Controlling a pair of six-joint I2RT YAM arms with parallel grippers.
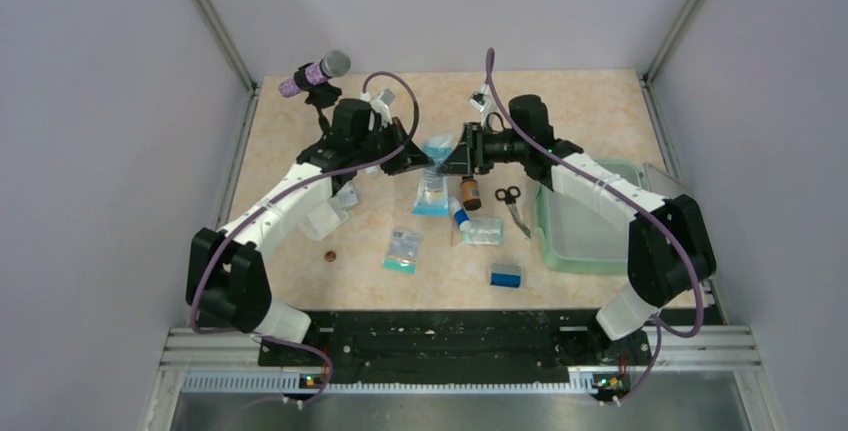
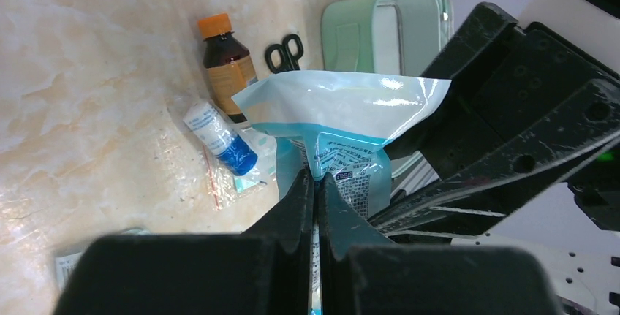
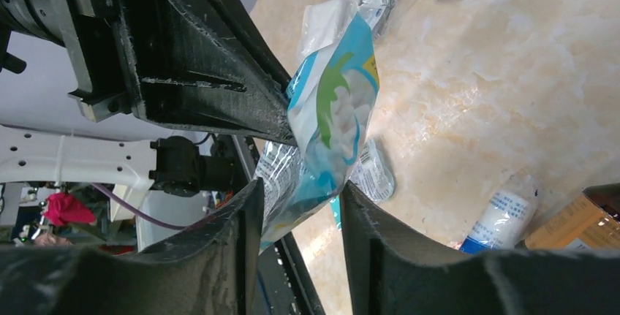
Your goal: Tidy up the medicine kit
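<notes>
Left claw (image 2: pixel 314 176) clamps a blue-and-white pouch (image 2: pixel 343 107) aloft; right claw (image 3: pixel 301 187) straddles it, jaws apart.

You are working over a beige, marble-patterned table top (image 1: pixel 610 101) boxed in by pale grey walls: one on the left (image 1: pixel 100 101), one at the back (image 1: pixel 450 1) and one on the right (image 1: pixel 770 71). A bare metal post runs up each back corner, left (image 1: pixel 215 21) and right (image 1: pixel 685 13). Along your near edge lie a silver rail (image 1: pixel 730 346), a black plate (image 1: pixel 440 336) and, lowest, a dull grey metal sheet (image 1: pixel 460 409). The light is soft and even, with no hard shadows. Past the table edge, the right wrist view gives you the white link of your left arm and a red cloth (image 3: pixel 64 209), both blurred.
</notes>
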